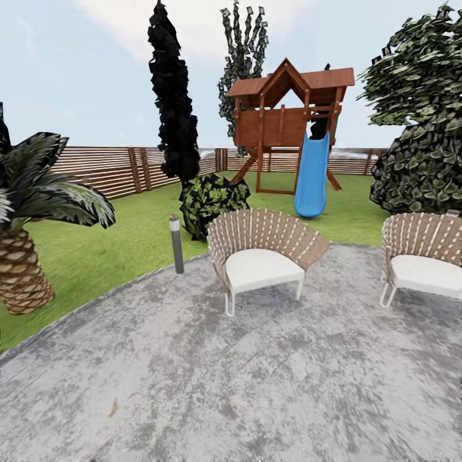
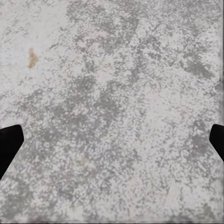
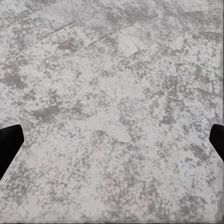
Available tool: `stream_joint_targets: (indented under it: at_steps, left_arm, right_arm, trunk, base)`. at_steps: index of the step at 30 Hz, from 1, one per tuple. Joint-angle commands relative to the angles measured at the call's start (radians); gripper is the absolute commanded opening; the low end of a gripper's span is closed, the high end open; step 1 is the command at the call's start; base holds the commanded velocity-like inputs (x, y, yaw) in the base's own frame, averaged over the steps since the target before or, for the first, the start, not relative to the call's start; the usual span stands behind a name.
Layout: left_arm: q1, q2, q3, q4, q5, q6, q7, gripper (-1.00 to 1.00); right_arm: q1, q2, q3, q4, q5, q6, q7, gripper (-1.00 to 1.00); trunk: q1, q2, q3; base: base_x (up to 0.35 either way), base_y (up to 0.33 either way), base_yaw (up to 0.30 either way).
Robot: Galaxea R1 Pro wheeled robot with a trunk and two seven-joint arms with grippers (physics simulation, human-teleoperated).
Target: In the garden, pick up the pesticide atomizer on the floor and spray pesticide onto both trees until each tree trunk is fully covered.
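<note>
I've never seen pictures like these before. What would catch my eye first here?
Probably the reddish-brown wooden playhouse with its bright blue slide, standing on the green lawn near the slatted wooden fence. Nearer, two rounded slatted chairs with white cushions sit on mottled grey stone paving. At the left edge stands a short palm with a woven-looking brown trunk.

Chairs [image 1: 263, 256] on paving [image 1: 256, 385]; playhouse [image 1: 289, 122] behind on lawn [image 1: 115, 237]; palm [image 1: 25, 218] left.

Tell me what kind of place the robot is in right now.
Most likely a back garden: a grey stone patio with two wicker chairs, lawn behind it, a wooden playhouse with a blue slide, and a slatted wooden fence.
</note>
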Motion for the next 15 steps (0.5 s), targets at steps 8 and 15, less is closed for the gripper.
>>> stream_joint_targets:
  at_steps: [8, 15]
  left_arm:
    - [-0.001, -0.001, -0.001, -0.006, 0.005, -0.003, 0.001, 1.00]
    - [-0.001, -0.001, -0.001, -0.005, 0.006, -0.003, 0.001, 1.00]
  right_arm:
    - [-0.001, 0.000, 0.001, -0.001, 0.000, -0.003, 0.000, 1.00]
    - [-0.001, 0.000, 0.001, 0.000, 0.000, -0.003, 0.000, 1.00]
  trunk:
    - [-0.001, -0.001, -0.001]
    - [0.007, -0.015, -0.007]
  base:
    - [-0.068, -0.032, 0.039]
    - [-0.003, -0.001, 0.244]
